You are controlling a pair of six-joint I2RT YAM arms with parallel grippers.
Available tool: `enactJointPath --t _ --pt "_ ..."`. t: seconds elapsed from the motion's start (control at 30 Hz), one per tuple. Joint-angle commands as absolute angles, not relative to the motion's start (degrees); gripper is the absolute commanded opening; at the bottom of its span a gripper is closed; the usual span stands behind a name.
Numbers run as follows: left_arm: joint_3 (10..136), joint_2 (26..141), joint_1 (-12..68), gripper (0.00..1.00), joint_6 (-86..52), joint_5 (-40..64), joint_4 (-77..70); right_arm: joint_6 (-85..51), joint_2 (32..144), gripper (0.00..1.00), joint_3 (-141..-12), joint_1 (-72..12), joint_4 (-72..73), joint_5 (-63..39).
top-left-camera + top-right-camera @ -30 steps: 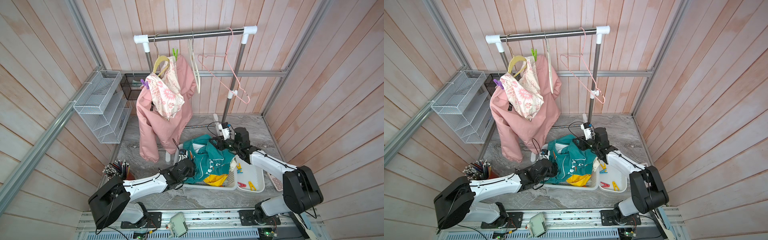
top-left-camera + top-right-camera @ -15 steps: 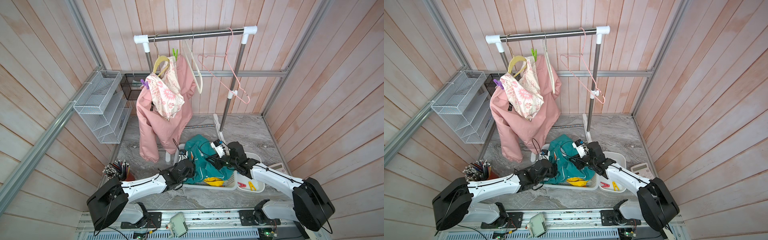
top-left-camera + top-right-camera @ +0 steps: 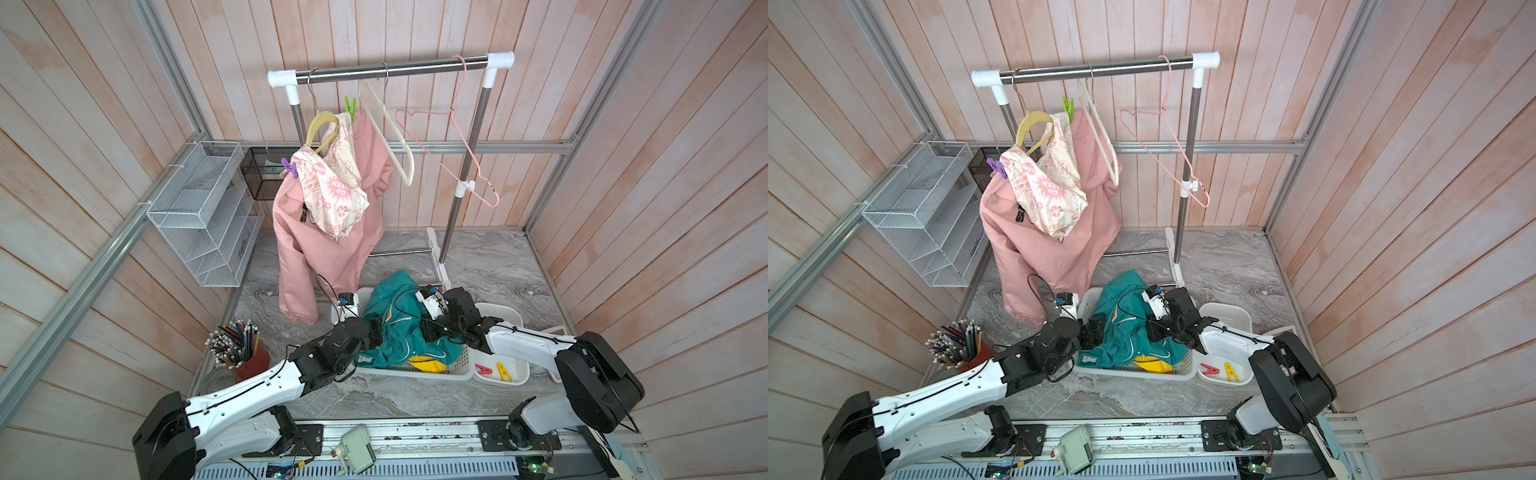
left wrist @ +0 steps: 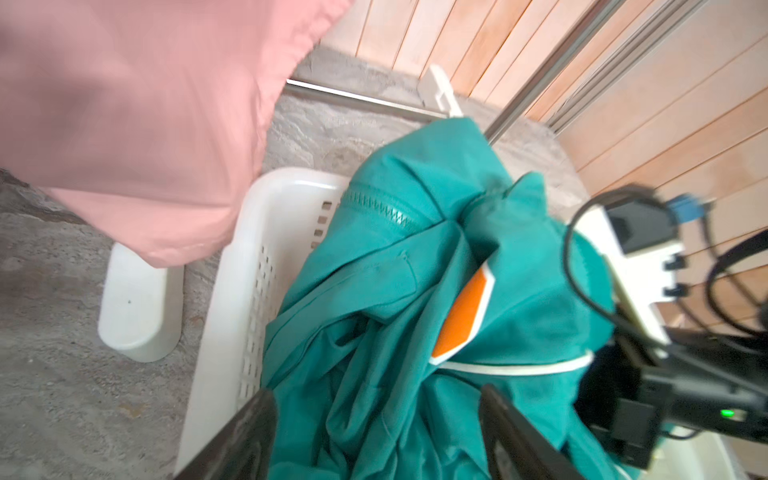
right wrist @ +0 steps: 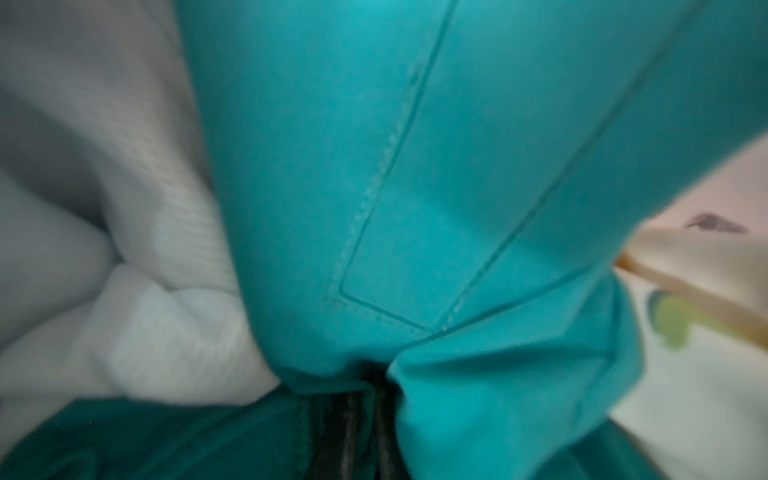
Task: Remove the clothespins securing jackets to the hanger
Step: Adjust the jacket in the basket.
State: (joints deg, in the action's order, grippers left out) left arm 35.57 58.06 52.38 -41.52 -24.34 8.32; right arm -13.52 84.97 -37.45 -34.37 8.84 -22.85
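Done: teal jacket (image 3: pixel 399 332) and yellow jacket (image 3: pixel 430 365) lie in the basket (image 3: pixel 415 373). Left: at 11 o'clock the pink jacket (image 3: pixel 324 257) hangs pinned by green clothespin (image 3: pixel 350 109) and purple clothespin (image 3: pixel 289 168). Left jaws wide; right jaws pinch teal cloth.
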Motion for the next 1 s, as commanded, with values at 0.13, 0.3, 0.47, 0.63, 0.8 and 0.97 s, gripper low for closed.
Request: enactJointPath --t 0.13,0.3,0.47,0.63,0.8,0.97 --pt "39.2 59.6 45.2 0.83 -36.6 -19.5 11.8 -15.4 87.7 0.10 -31.6 -34.6 3.4 -18.3" --pt "41.1 63.8 39.4 0.84 -31.6 -10.2 3.8 -15.1 86.4 0.11 -31.6 -34.5 4.5 -18.2" --pt "45.2 69.9 36.0 0.86 -27.8 -2.6 -1.4 -14.9 85.7 0.11 -31.0 -34.5 6.0 -18.3" --pt "50.7 77.6 34.4 0.87 -25.5 0.9 -2.7 -14.3 85.0 0.11 -31.2 -34.5 5.6 -17.3" --pt "55.0 84.8 34.4 0.80 -25.1 3.8 -1.6 -14.2 84.0 0.11 -31.6 -34.4 5.7 -16.9" --pt "52.8 85.2 36.0 0.65 -26.1 6.4 -3.5 -14.2 83.2 0.11 -31.9 -34.0 6.3 -17.4"
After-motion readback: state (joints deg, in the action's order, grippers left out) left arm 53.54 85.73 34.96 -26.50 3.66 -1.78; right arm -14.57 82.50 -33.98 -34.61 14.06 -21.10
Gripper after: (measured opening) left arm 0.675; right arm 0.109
